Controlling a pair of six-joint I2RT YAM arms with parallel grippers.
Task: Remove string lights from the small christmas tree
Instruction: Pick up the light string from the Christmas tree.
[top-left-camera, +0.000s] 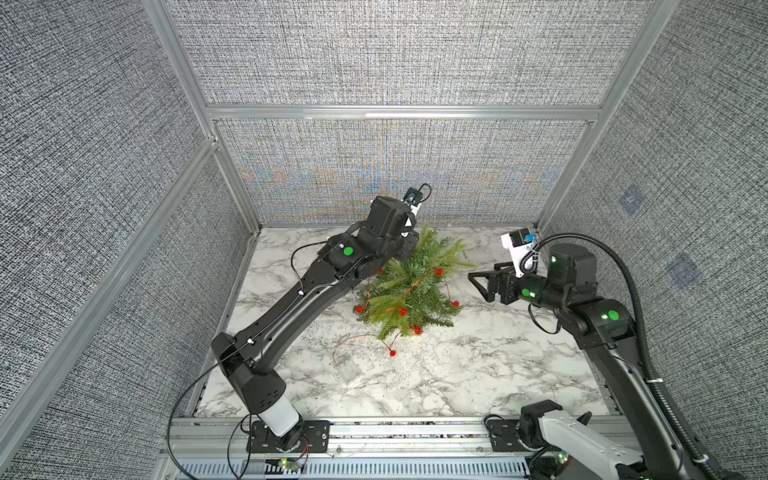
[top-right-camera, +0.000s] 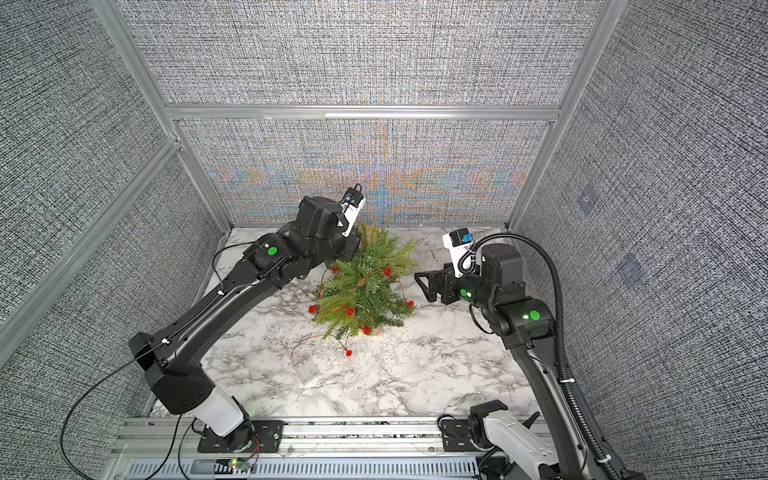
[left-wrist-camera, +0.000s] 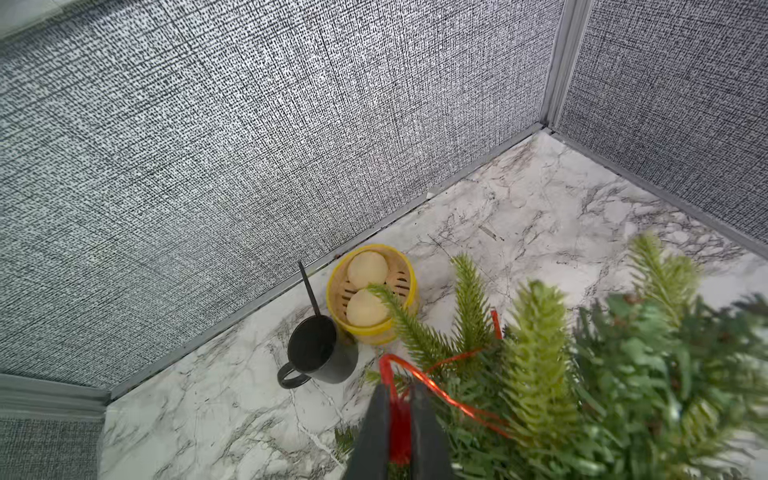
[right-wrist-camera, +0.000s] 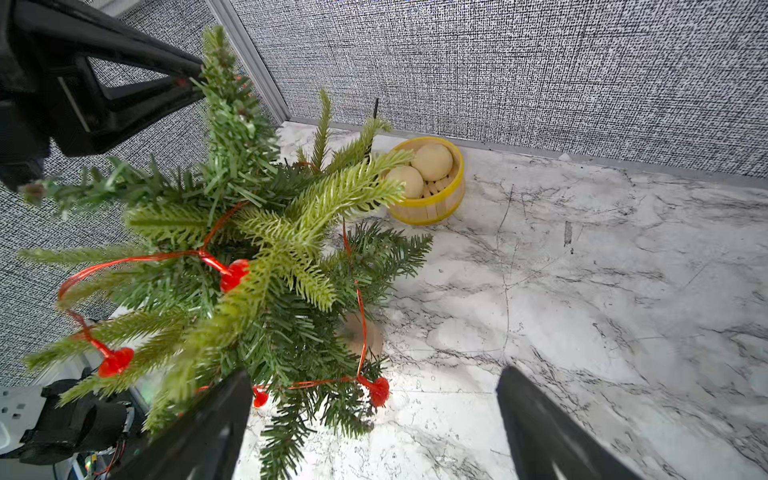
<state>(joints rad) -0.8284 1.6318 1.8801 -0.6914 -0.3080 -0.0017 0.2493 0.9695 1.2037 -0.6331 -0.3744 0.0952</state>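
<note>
string lights pinched in left tool, at tree top

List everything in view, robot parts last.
small christmas tree: 1, green on tan base, mid-table.
string lights: 1 strand, coppery-red wire with red bulbs, looped through the tree, tail trailing onto the table.
battery box: 1, clear, on the table, robot-base side of the tree.
mug: 1, black, near the back wall; thin black stick in it.
steamer basket: 1, yellow, beside the mug.
buns: 2, pale, in the basket.
table: 1, white marble.
walls: 3, grey fabric, around the table.
left gripper: 1, black, at the treetop, shut on the string lights.
right gripper: 1, black, beside the tree, open, empty.
</note>
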